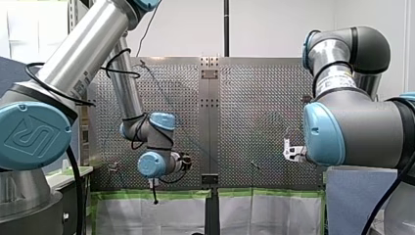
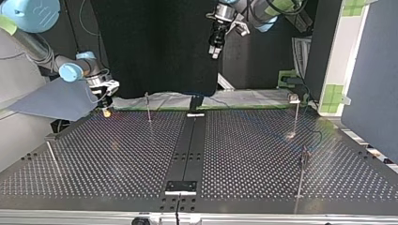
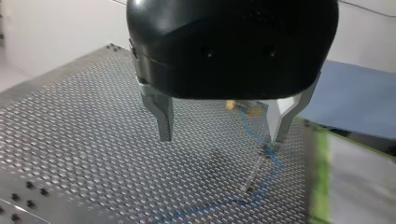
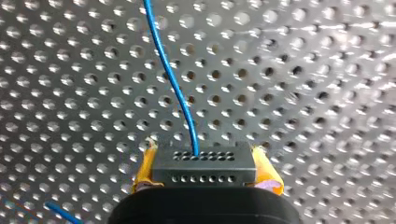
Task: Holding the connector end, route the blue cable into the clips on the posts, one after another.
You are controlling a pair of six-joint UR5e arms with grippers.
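The connector [image 4: 204,161] is clamped between the yellow pads of the right gripper [image 4: 205,169] near a corner of the table [image 4: 303,93], the blue cable [image 4: 175,84] being led from it across the perforated top. The left gripper [image 3: 220,135] is held spread and empty above the table's edge.

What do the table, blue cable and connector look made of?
Table: perforated sheet metal, likely bare steel or aluminium; grey sheen, bright glints around the holes. Cable: smooth blue jacket, probably plastic; bends softly. Connector: matte black, probably moulded plastic; neat rows of small holes.
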